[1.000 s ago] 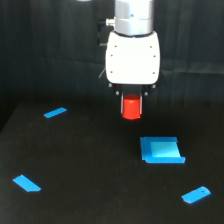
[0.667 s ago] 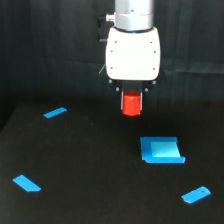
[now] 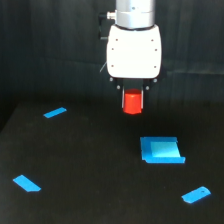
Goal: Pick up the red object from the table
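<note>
The tool (image 3: pixel 133 99) has risen, apparently clamping the stubby red object (image 3: pixel 133 102) above the matte table (image 3: pixel 90 165).

Dark curtain backdrop (image 3: pixel 50 50), faint vertical folds, dim even light

I find no legible text, labels or numbers anywhere. The white arm housing (image 3: pixel 134 50) appears unmarked.
</note>
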